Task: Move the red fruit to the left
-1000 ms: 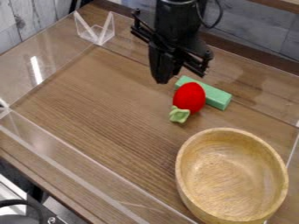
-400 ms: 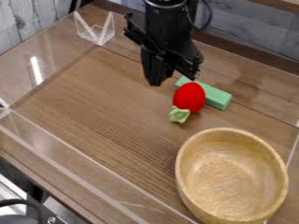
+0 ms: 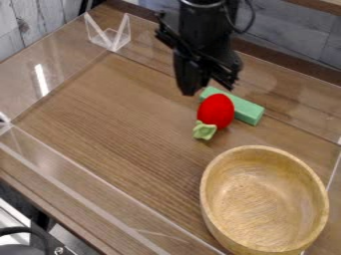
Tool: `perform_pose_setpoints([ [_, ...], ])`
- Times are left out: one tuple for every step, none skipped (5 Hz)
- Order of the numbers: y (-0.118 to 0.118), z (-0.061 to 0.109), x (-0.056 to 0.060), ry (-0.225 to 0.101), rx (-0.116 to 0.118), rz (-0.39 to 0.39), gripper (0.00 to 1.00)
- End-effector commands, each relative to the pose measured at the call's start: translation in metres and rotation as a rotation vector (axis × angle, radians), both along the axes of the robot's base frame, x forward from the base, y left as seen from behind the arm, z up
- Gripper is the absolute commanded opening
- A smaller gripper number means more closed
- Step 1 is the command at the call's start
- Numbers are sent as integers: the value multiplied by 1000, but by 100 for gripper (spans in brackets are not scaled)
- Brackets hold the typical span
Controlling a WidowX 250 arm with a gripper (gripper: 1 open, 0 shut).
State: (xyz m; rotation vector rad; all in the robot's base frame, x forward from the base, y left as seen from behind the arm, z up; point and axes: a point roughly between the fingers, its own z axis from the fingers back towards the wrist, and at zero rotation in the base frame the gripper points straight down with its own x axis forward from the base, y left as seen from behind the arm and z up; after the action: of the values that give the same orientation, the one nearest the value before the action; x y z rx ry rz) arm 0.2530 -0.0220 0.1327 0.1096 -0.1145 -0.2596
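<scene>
The red fruit (image 3: 216,110) is a small rounded toy with a light-green leafy bit (image 3: 204,131) at its near end. It lies on the wooden table, leaning against a flat green block (image 3: 245,112). My black gripper (image 3: 193,88) points straight down just up and left of the fruit, its tips close to the fruit's top edge. The fingers are open with nothing between them.
A wooden bowl (image 3: 264,197) stands at the front right. A clear plastic wall (image 3: 40,80) runs around the table, with a small clear stand (image 3: 107,33) at the back left. Bare wood lies to the left of the fruit.
The gripper swung slightly left and then back right, ending about where it was a second ago. The fruit, block and bowl have not moved.
</scene>
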Motion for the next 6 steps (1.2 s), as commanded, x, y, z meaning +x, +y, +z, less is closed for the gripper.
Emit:
perform_pose_setpoints([
  [-10, 16, 11, -66, -5, -46, 0],
  [-7, 16, 19, -87, -6, -20, 0],
  [-5, -4, 21, -82, -13, -24, 100],
  [-4, -27, 22, -75, -18, -37, 100],
  [-3, -50, 32, -77, -21, -35, 100],
  [2, -66, 45, -84, -27, -32, 100],
])
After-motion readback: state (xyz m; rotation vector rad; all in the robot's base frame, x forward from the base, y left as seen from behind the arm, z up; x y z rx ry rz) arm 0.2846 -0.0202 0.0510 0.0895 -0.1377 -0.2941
